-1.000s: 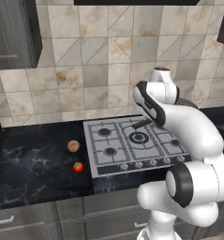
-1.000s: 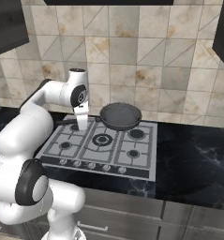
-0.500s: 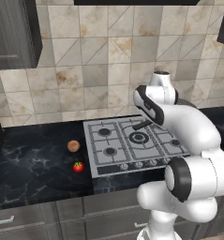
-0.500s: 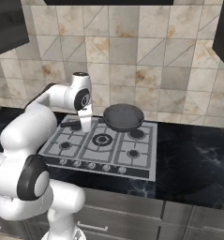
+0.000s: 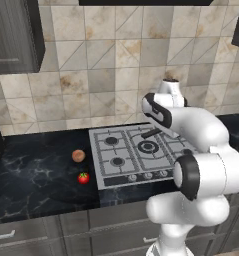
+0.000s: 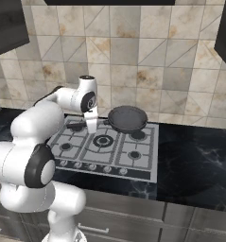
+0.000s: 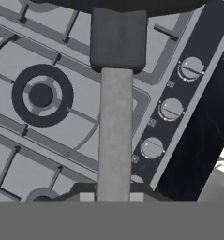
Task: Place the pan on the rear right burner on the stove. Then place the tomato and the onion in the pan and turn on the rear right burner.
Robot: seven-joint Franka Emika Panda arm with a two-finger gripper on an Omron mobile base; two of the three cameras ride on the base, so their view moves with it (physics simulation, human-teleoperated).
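The pan [image 6: 127,118] sits in the upper middle of the right base view, over the back right corner of the stove [image 6: 147,163], but the rear right burner, visible just in front of it, is not covered and the first step is still under way. I judge it not finished, because the gripper [image 6: 91,126], at centre left of that view, is closed on the pan's handle. In the hand view that handle [image 7: 115,133] runs as a pale bar from the bottom centre up to the pan's dark rim at the top edge, with the jaws shut narrowly on its near end. Whether the pan rests fully on the grate or hangs just above it cannot be told. In the left base view the pan is behind the arm and only the dark tip of the handle [image 5: 151,133] shows at centre. Everything else is left to do. The onion [image 5: 78,155] and the tomato [image 5: 83,177] lie on the dark counter [image 5: 36,175] at left centre of the left base view, just left of the stove and near each other, untouched. The knobs [image 7: 171,108] line the stove's front edge at the right of the hand view, and no flame shows anywhere.
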